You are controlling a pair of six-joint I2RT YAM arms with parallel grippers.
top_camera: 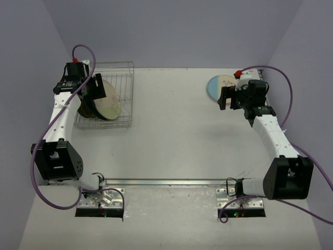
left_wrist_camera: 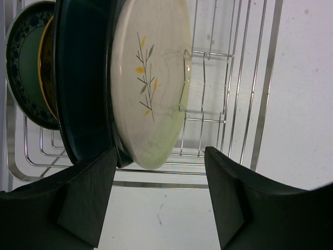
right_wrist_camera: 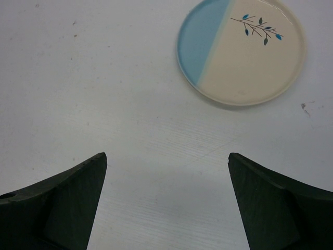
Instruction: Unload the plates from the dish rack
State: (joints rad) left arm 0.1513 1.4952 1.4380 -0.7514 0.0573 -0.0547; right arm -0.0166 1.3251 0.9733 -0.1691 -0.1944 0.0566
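Observation:
The wire dish rack (top_camera: 125,83) stands at the far left and holds four upright plates. In the left wrist view the cream plate (left_wrist_camera: 151,78) with a leaf sprig is in front, the dark teal plate (left_wrist_camera: 83,88) behind it, then an amber-rimmed plate, and the blue-green patterned plate (left_wrist_camera: 23,67) at the back. My left gripper (top_camera: 95,89) is open over the rack; in its wrist view the gripper (left_wrist_camera: 161,198) has the cream plate's rim just ahead, near its left finger. A cream and pale blue plate (top_camera: 218,86) lies flat at the far right. My right gripper (top_camera: 229,98) is open and empty beside it, and in its wrist view the gripper (right_wrist_camera: 166,203) hovers over bare table with that plate (right_wrist_camera: 244,52) ahead.
The rack's empty slot wires (left_wrist_camera: 208,88) stand to the right of the plates. Purple cables run along both arms. The table's walls rise close behind the rack and the flat plate.

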